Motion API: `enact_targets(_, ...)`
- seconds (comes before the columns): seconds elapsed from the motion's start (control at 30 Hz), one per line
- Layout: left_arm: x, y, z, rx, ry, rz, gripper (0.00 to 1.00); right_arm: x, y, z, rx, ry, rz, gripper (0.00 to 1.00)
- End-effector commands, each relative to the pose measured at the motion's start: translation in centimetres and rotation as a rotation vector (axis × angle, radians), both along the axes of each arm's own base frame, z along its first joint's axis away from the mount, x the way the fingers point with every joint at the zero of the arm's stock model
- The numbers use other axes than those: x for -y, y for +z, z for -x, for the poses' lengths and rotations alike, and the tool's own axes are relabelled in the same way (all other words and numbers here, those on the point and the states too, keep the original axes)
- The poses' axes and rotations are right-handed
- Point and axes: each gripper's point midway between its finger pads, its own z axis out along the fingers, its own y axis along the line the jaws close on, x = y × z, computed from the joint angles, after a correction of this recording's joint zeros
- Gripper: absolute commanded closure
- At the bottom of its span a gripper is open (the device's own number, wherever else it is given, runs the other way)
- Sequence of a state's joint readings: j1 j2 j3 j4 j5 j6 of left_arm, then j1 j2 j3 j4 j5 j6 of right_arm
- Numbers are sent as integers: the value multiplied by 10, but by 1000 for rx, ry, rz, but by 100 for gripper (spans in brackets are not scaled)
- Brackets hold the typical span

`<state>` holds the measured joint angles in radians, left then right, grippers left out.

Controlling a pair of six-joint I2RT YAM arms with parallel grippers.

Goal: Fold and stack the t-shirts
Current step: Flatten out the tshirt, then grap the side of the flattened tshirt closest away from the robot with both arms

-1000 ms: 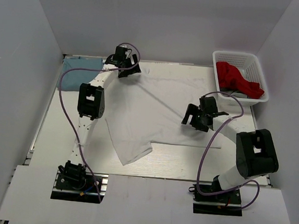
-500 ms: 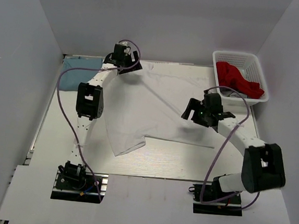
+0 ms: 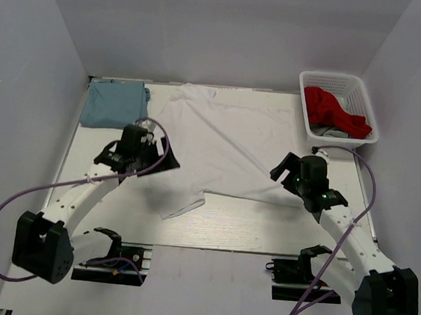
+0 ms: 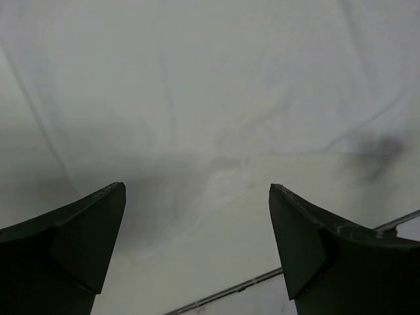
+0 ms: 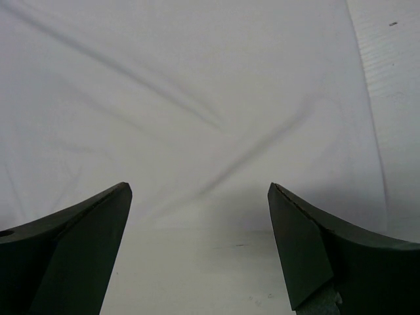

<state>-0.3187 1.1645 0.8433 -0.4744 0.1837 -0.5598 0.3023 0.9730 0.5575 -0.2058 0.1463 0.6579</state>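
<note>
1. white t-shirt (image 3: pixel 227 140): plain, thin fabric, spread open across the middle of the tabletop (image 3: pixel 300 232), collar toward the left edge. long diagonal creases are seen, and one sleeve is pointed toward the near edge.
2. light blue t-shirt (image 3: pixel 113 103): plain, laid in a compact squarish shape at the far left corner, just beside the white one; contact between them cannot be told.
3. left claw (image 4: pixel 197 186): fingers held apart, nothing gripped, hung over the white shirt's left edge.
4. right claw (image 5: pixel 197 187): fingers held apart, nothing gripped, hung over the shirt's near right edge.
5. basket (image 3: pixel 349 88): white, set at the far right; a red garment (image 3: pixel 333 109) is held inside.
</note>
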Motion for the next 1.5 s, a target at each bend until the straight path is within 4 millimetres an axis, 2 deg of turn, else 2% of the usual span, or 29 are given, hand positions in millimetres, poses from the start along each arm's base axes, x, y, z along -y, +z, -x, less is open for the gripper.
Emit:
enact_targets(0.0, -18, -42, 65, -230, 88, -15, 0, 8, -1, 9, -8, -54, -9, 10)
enact_targets(0.03, -20, -49, 86, -284, 78, -17, 0, 13, -6, 11, -19, -74, 9, 10)
enact_targets(0.07, -21, -53, 97, -316, 91, -1, 0, 20, -9, 13, -24, -107, 24, 10)
enact_targets(0.1, -21, -66, 113, -363, 80, -3, 0, 24, -13, 17, -39, -118, 39, 10)
enact_targets(0.13, -14, -67, 124, -385, 42, 40, 0, 26, -17, 19, -52, -128, 46, 10)
enact_targets(0.17, -13, -83, 135, -424, 33, 46, 0, 28, -19, 21, -57, -135, 51, 10)
enact_targets(0.27, -6, -105, 151, -506, 16, 84, 0, 30, -27, 26, -72, -139, 59, 10)
enact_targets(0.37, -6, -115, 149, -513, 19, 57, 4, 33, -31, 27, -82, -159, 62, 10)
enact_targets(0.43, -12, -124, 150, -532, 37, 7, 12, 36, -33, 28, -85, -172, 66, 10)
enact_targets(0.6, -7, -134, 139, -523, 35, -36, 25, 42, -39, 30, -95, -206, 74, 10)
enact_targets(0.63, -9, -136, 137, -525, 37, -56, 32, 42, -41, 31, -100, -205, 74, 10)
enact_targets(0.7, -15, -145, 143, -574, 47, -129, 39, 45, -44, 34, -116, -229, 72, 10)
enact_targets(0.73, -18, -146, 138, -565, 60, -148, 46, 47, -45, 35, -121, -242, 79, 10)
enact_targets(0.8, -24, -150, 140, -571, 84, -186, 49, 55, -46, 37, -133, -270, 102, 10)
enact_targets(0.83, -19, -149, 136, -548, 72, -177, 50, 59, -48, 37, -140, -292, 115, 10)
enact_targets(0.93, -20, -145, 123, -501, 97, -196, 63, 69, -51, 41, -187, -333, 142, 10)
enact_targets(0.97, -26, -147, 123, -495, 115, -226, 78, 71, -50, 41, -194, -340, 145, 10)
enact_targets(1.07, -26, -149, 124, -508, 124, -226, 100, 75, -51, 42, -216, -356, 136, 10)
enact_targets(1.23, -25, -144, 128, -510, 117, -214, 100, 74, -61, 44, -261, -339, 124, 10)
enact_targets(1.27, -26, -141, 129, -506, 117, -211, 100, 76, -68, 47, -284, -341, 124, 10)
enact_targets(1.3, -26, -142, 132, -522, 112, -212, 100, 72, -67, 40, -263, -331, 108, 10)
enact_targets(1.43, -24, -138, 137, -533, 108, -191, 100, 67, -77, 36, -275, -310, 77, 22)
enact_targets(1.47, -25, -138, 139, -541, 109, -196, 100, 66, -77, 36, -273, -306, 71, 29)
